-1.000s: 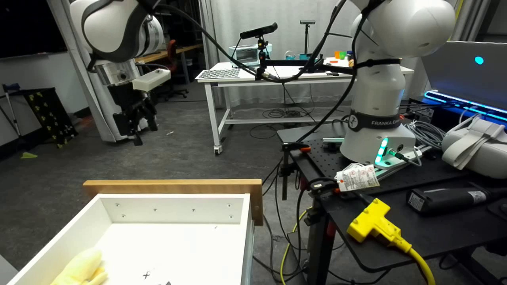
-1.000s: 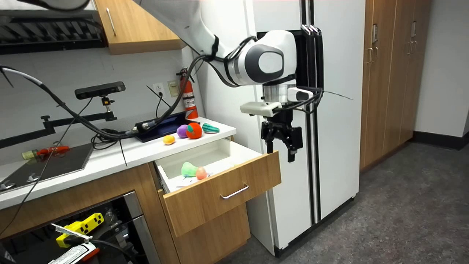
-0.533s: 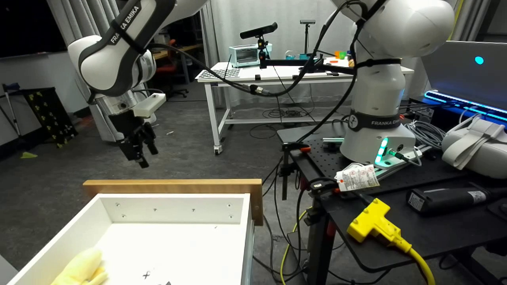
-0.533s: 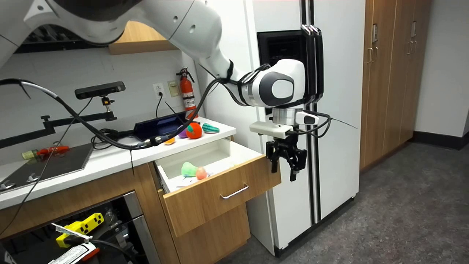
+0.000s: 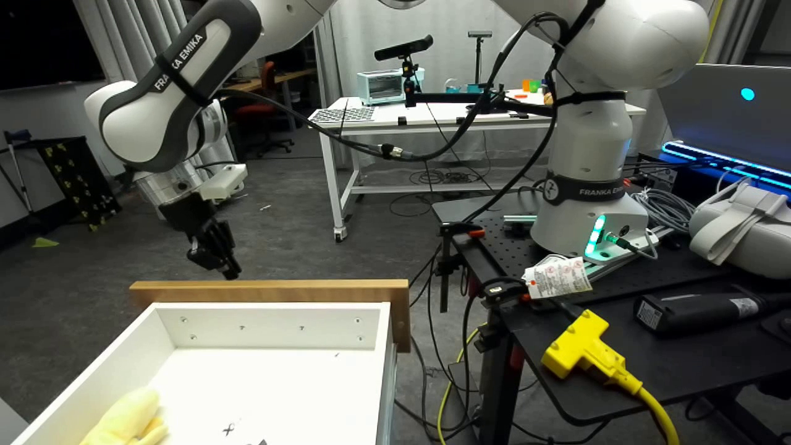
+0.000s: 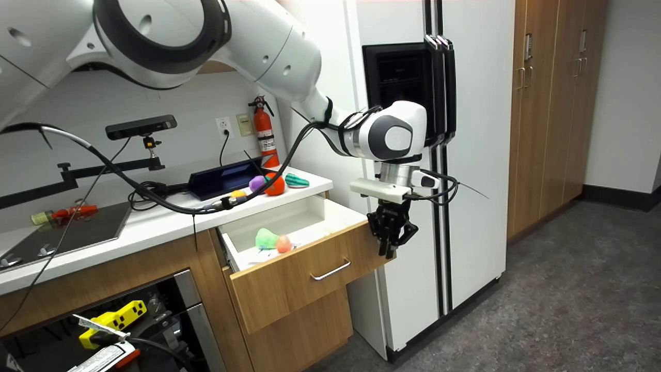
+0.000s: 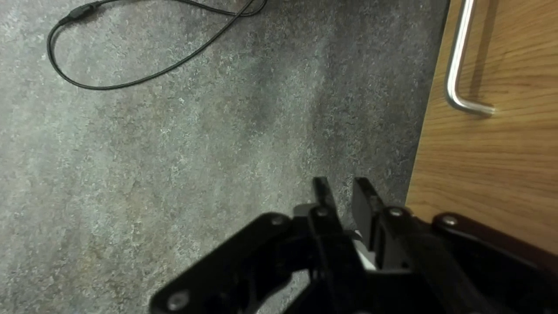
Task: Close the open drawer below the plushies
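Fingers point(image 7: 365, 205), one pair, apparently being readied for pushing, are narrowing from spread to slightly parted, pinching nothing, and dipping outside the open drawer point(image 7: 497, 144), which is lying at 3 o'clock in the wrist view.

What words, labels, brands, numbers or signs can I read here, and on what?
"FRA…KA EMIKA" on the arm, partly covered by a strap.
"FRANKA E" on the base band; any further letters are unclear.
Too small or blurred to read: white tag, black box, fire extinguisher, glowing laptop sign.
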